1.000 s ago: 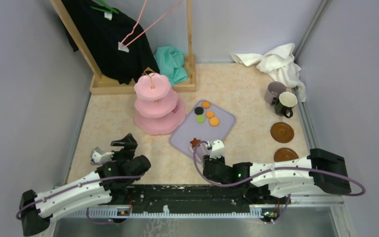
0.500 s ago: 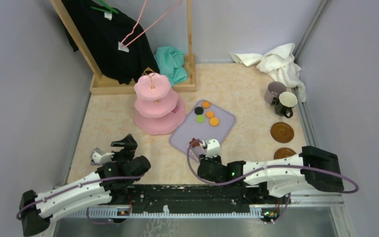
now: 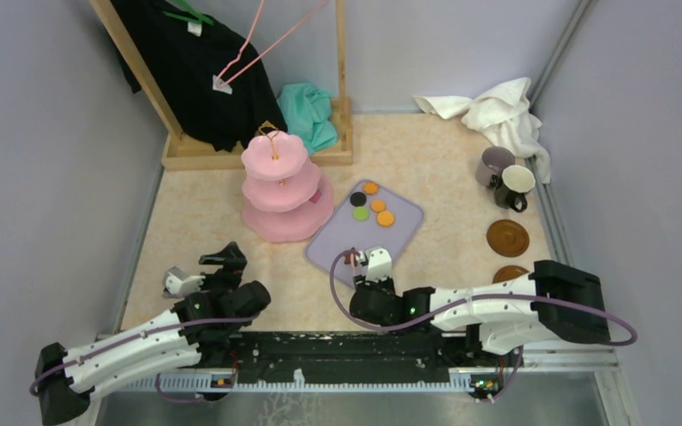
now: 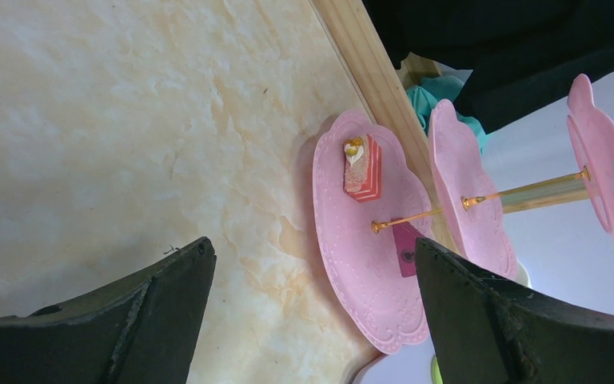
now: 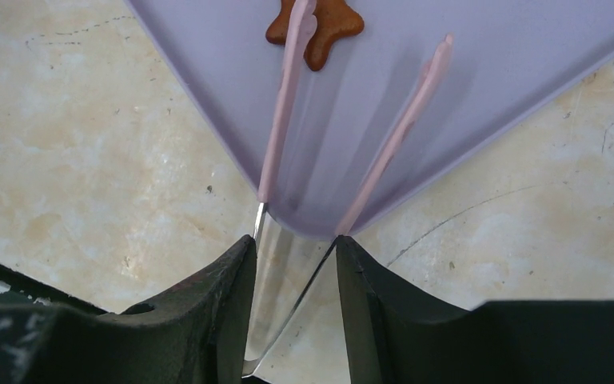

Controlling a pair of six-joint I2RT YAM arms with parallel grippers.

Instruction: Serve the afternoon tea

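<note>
Shifted leftward over the last second, the right gripper (image 5: 292,264) is brought closer to the near corner of the lilac tray (image 5: 488,64), where the brown star (image 5: 332,24) is now partly covered in the overhead view. The thin pink tongs (image 5: 282,120) are pinched at their metal bend by the part-open fingers. Their two arms are spread: one is held above the star, the other above bare tray beside it. The left gripper (image 4: 313,272) is held wide open and low over the table (image 3: 204,204), faced toward the pink three-tier stand (image 3: 289,222), with nothing gripped.

The star is judged small, light and stiff, and likely to skid on the smooth tray. It is best taken across its narrow middle, between two points, with a gentle squeeze, since the springy tongs could flick it away.

On the tray are counted three orange rounds (image 3: 385,217), one green round (image 3: 360,213), one black round (image 3: 358,199) and the single star. Two pieces are seen on the stand's lowest tier: a pink layered slice (image 4: 363,168) and a small magenta square (image 4: 406,250). One mauve mug (image 3: 495,164) and one black mug with a cream inside (image 3: 517,184) are stood close together at the far right. Two brown saucers (image 3: 507,237) are laid nearer, the nearest partly hidden by the right arm.
</note>
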